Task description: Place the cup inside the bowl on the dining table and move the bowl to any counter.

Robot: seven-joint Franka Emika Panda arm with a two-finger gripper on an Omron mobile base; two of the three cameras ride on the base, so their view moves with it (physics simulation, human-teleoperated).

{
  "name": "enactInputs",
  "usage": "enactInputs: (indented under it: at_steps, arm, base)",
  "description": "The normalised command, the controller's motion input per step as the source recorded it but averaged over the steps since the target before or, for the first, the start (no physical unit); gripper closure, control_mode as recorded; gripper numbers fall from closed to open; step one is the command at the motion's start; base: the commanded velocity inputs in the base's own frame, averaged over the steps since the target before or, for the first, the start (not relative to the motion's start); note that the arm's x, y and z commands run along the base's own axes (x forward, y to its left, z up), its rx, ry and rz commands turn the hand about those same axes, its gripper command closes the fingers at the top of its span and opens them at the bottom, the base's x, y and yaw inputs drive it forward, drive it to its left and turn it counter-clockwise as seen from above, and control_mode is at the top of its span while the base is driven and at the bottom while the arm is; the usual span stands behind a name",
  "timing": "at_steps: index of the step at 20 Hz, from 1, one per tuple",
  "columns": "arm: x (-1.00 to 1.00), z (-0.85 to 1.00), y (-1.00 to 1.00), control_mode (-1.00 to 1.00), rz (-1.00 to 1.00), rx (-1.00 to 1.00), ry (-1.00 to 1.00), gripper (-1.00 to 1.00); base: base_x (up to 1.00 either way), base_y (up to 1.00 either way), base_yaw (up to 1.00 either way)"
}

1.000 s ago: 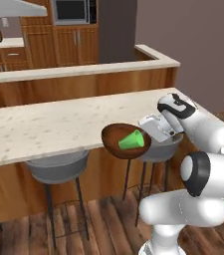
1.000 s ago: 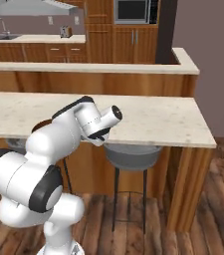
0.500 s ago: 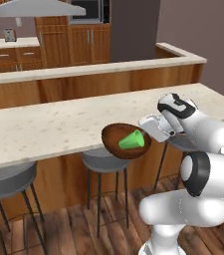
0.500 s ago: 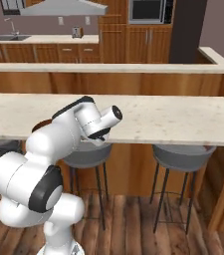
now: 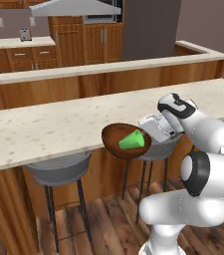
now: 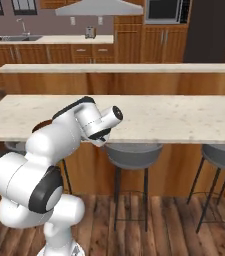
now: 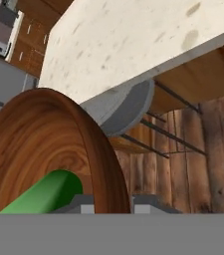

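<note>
— Where is the bowl (image 5: 117, 140)?
— The dark brown wooden bowl is off the dining table (image 5: 58, 129), in the air just past its near edge, tipped on its side.
— And the cup (image 5: 132, 141)?
— The small green cup lies on its side inside the bowl.

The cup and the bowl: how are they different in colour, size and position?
The cup is bright green and plain; the bowl is dark brown wood with visible grain. The cup is narrow and tapered, while the bowl is wide, shallow and much larger. The cup lies on its side inside the bowl; the bowl is tipped on its edge, gripped at the rim by the gripper. Both are off the table.
</note>
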Motion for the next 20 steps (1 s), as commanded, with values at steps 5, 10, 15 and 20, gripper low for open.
enactInputs:
  at_steps: [5,10,15,20]
  arm:
    - [0.0,0.0,0.0,1.0,0.0,0.0,0.0,1.0]
    - [0.0,0.0,0.0,1.0,0.0,0.0,0.0,1.0]
    - [0.0,0.0,0.0,1.0,0.0,0.0,0.0,1.0]
    - [0.0,0.0,0.0,1.0,0.0,0.0,0.0,1.0]
  base:
    - [-0.01,1.0,-0.07]
    - [-0.02,1.0,-0.06]
    - [-0.09,1.0,-0.06]
    - [-0.13,1.0,-0.06]
